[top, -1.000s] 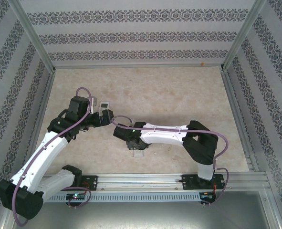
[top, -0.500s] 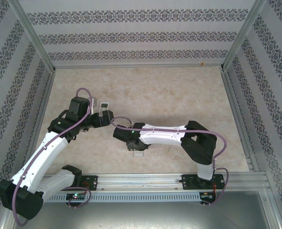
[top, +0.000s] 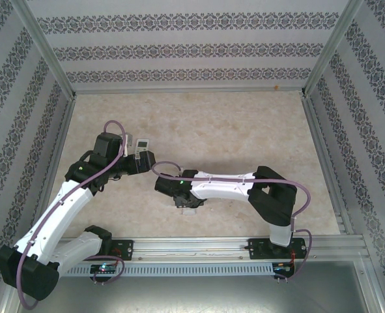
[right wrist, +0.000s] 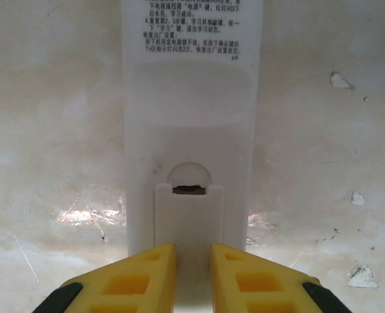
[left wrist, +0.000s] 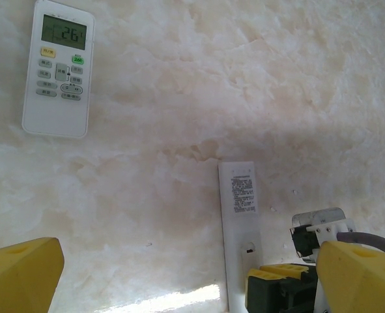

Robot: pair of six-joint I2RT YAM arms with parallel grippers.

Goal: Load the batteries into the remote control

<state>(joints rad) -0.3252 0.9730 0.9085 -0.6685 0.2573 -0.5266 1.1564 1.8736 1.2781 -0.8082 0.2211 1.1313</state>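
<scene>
- Beige marbled table (top: 244, 130), boxed in by three walls (top: 179, 49) of striped patterned paper
- Two arms bolted at the near edge: left arm (top: 55, 215) bent up toward mid-left, right arm (top: 221, 184) stretched leftward across the middle
- Two white remotes, well apart: one remote control (right wrist: 189, 130), long and slim, lying back up with printed text, under the right arm; one shorter remote (left wrist: 57, 68), face up, display reading 26
- Left gripper (left wrist: 192, 274) spread wide above bare table, holding nothing
- Right gripper (right wrist: 193, 274) pressed nearly together, slim gap, at the end of the remote control, over its one battery cover (right wrist: 189, 218)
</scene>
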